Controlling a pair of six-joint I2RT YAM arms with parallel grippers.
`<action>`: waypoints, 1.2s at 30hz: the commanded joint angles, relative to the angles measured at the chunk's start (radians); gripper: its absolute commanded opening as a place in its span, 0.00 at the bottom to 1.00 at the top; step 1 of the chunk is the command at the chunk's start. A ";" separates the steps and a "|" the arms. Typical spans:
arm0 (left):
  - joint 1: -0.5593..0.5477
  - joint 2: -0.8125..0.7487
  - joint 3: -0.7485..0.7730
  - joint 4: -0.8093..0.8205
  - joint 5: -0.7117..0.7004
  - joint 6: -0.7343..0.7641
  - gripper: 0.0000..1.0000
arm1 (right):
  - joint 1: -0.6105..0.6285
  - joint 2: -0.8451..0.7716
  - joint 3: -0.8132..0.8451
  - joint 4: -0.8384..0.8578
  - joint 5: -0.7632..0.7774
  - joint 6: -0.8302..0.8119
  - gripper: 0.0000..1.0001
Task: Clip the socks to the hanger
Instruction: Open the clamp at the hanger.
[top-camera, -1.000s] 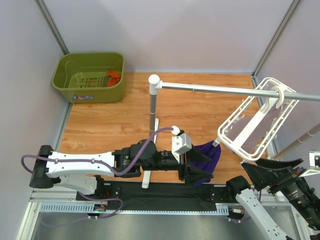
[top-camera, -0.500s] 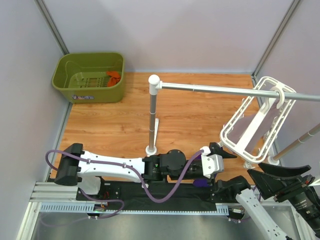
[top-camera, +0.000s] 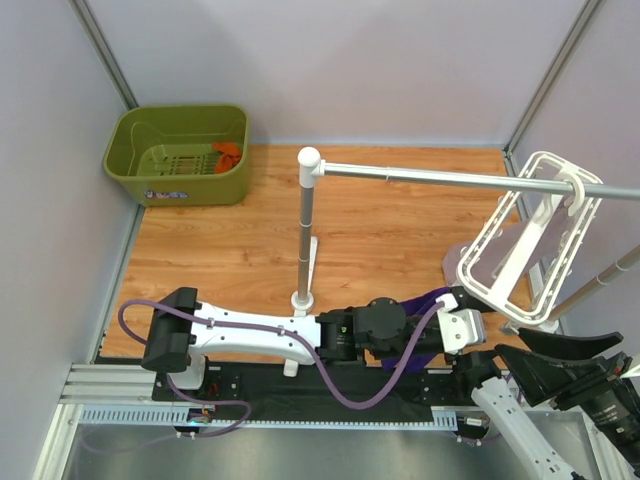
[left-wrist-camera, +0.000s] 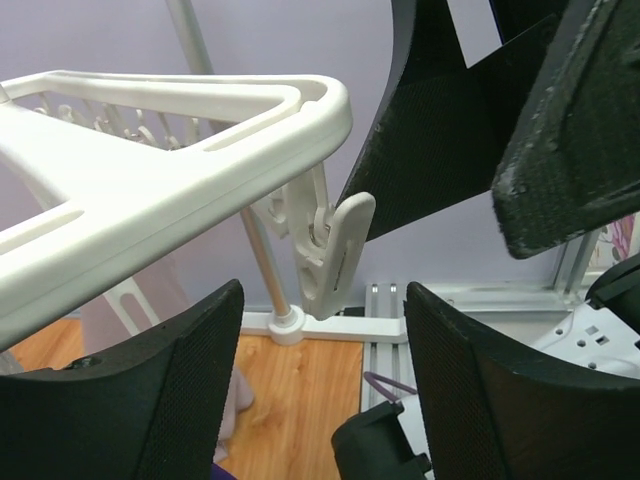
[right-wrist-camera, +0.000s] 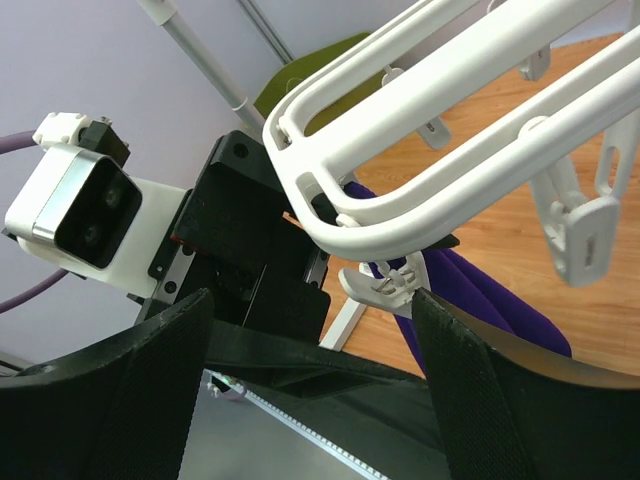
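The socks show as an orange-red patch (top-camera: 229, 152) inside the green bin (top-camera: 140, 172) at the far left, a purple one by my left gripper and a mauve one under the hanger. The white hanger (top-camera: 520, 250) hangs tilted from the silver rail at the right. It also shows in the left wrist view (left-wrist-camera: 170, 190) and in the right wrist view (right-wrist-camera: 440, 150). My left gripper (top-camera: 455, 300) is open and empty just under the hanger's near corner, with a dangling clip (left-wrist-camera: 335, 255) above its jaws (left-wrist-camera: 322, 300). My right gripper (top-camera: 548, 362) is open and empty below the hanger, and its own view (right-wrist-camera: 305, 300) shows the left wrist close by.
The silver rail (top-camera: 440, 178) spans the table on a white post (top-camera: 304, 230). A dark purple sock (right-wrist-camera: 480, 290) hangs under the hanger beside the left gripper, mostly hidden in the top view (top-camera: 428, 298). Walls close in on the left, back and right.
My left arm has swung right from mid-table to the hanger's near corner. The hanger has swung right and stands more upright. My right gripper has shifted slightly.
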 joint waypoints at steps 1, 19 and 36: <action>0.010 0.002 0.043 0.045 0.001 -0.016 0.69 | -0.002 -0.003 0.014 -0.002 -0.016 -0.029 0.81; 0.035 -0.007 0.012 0.098 -0.026 -0.171 0.09 | 0.000 0.009 -0.013 0.024 -0.013 -0.044 0.80; 0.062 -0.218 -0.118 0.033 0.178 -0.476 0.00 | 0.003 0.001 -0.091 0.126 -0.031 -0.144 0.66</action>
